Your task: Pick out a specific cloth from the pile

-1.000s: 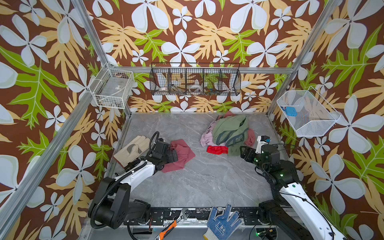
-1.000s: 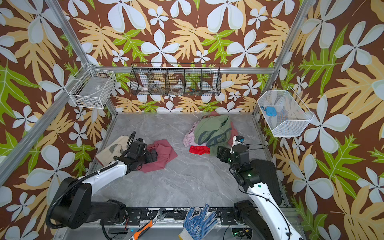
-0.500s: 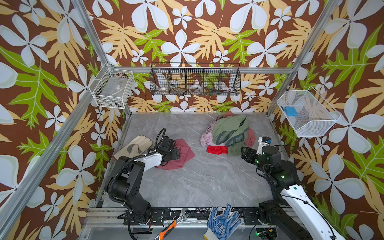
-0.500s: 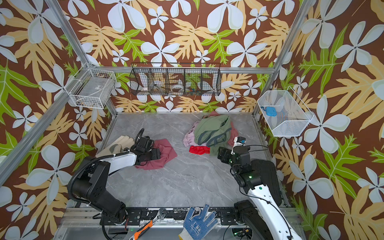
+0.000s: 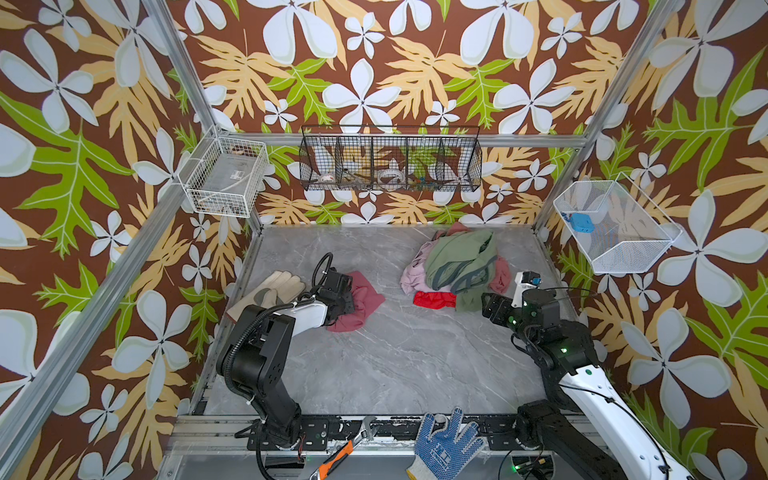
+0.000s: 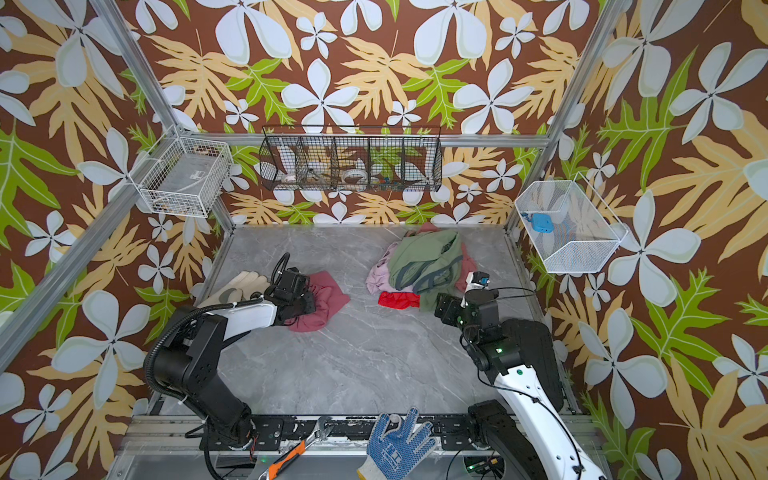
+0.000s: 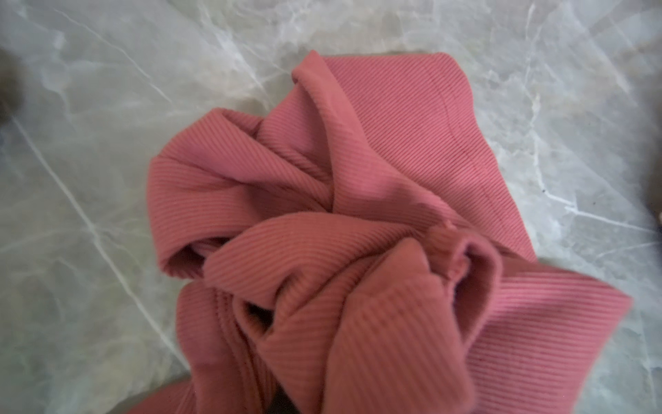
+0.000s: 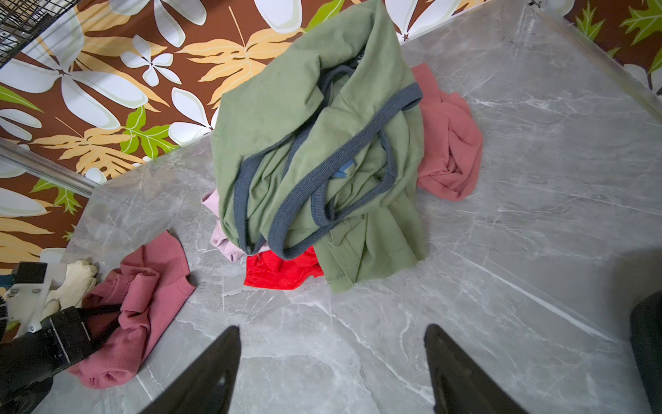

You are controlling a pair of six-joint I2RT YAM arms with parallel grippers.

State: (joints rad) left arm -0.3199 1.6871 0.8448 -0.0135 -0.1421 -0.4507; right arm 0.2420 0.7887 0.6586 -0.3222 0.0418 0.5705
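The cloth [image 5: 368,297] [image 6: 328,299], dusty rose and ribbed, lies crumpled on the marble floor at the left, apart from the pile [image 5: 457,257] [image 6: 428,257]. My left gripper [image 5: 351,301] [image 6: 309,301] lies low at the cloth's left edge. In the right wrist view its dark fingers [image 8: 104,312] pinch a bunched fold of the cloth [image 8: 154,283]. In the left wrist view gathered folds of cloth [image 7: 358,179] hide the jaws. My right gripper [image 5: 488,305] [image 8: 331,358] is open and empty, hovering just in front of the pile [image 8: 322,143].
A beige work glove [image 5: 270,286] lies left of the cloth by the wall. A bright red cloth [image 5: 434,300] sticks out at the pile's front. A blue dotted glove [image 5: 444,444] and a wrench [image 5: 365,432] rest on the front rail. Wire baskets [image 5: 390,158] hang on the walls.
My left gripper has shut on the cloth's edge and bunched it. The left arm's elbow has swung inward, partly covering the beige glove's cuff. The right arm has barely moved.
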